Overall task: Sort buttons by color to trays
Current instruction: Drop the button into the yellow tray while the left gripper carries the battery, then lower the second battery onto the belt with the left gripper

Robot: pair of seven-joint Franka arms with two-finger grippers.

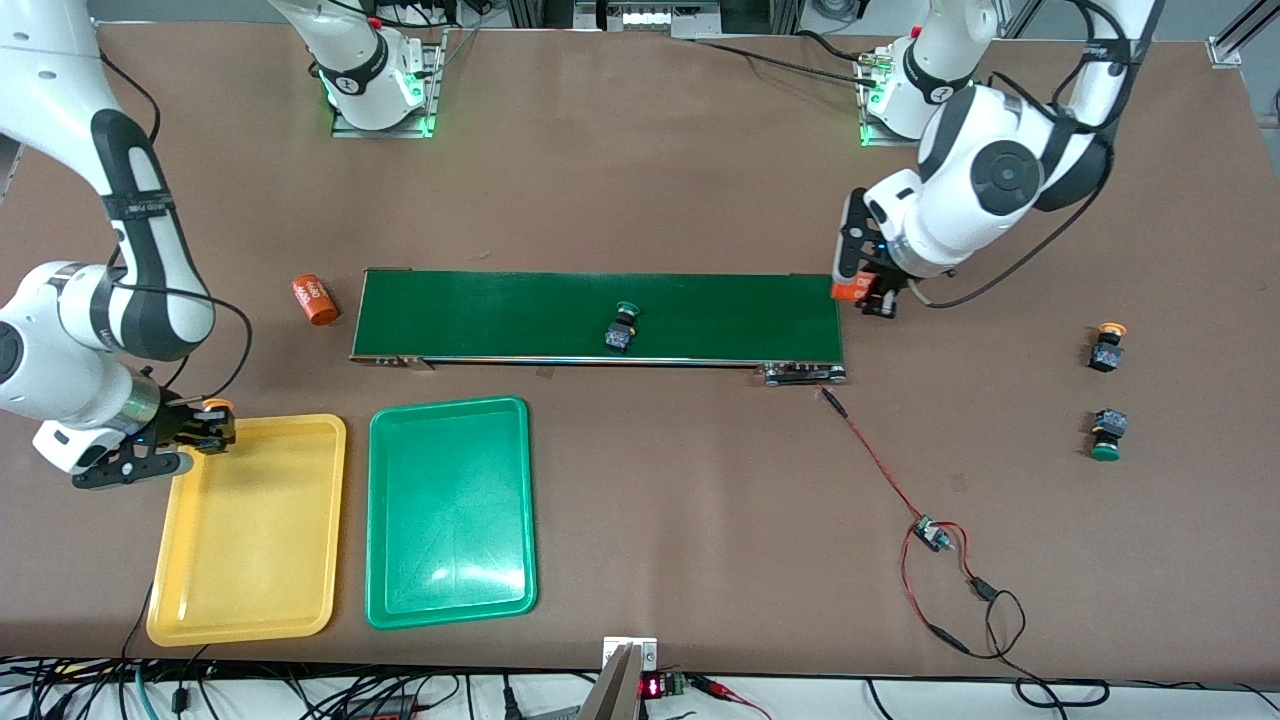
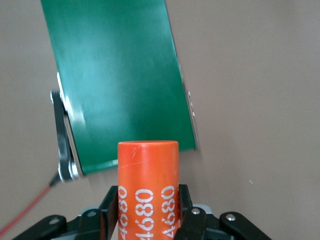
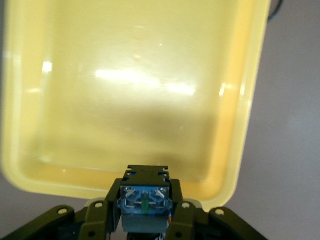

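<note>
R gripper (image 1: 205,428): yellow button (image 3: 144,200) held, over yellow tray (image 1: 250,600) | L gripper (image 1: 868,292): orange cylinder (image 2: 148,190), prob. clamped

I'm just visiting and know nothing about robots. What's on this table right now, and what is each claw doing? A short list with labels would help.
right gripper: shut on a yellow button, over the yellow tray's rim
left gripper: shut on an orange cylinder at the belt's end
yellow tray: holds nothing yet
green tray: holds nothing, beside the yellow one
conveyor belt: carries one green button
loose on the table, toward the left arm's end: one yellow button, one green button
second orange cylinder: lying by the belt's end toward the right arm
</note>
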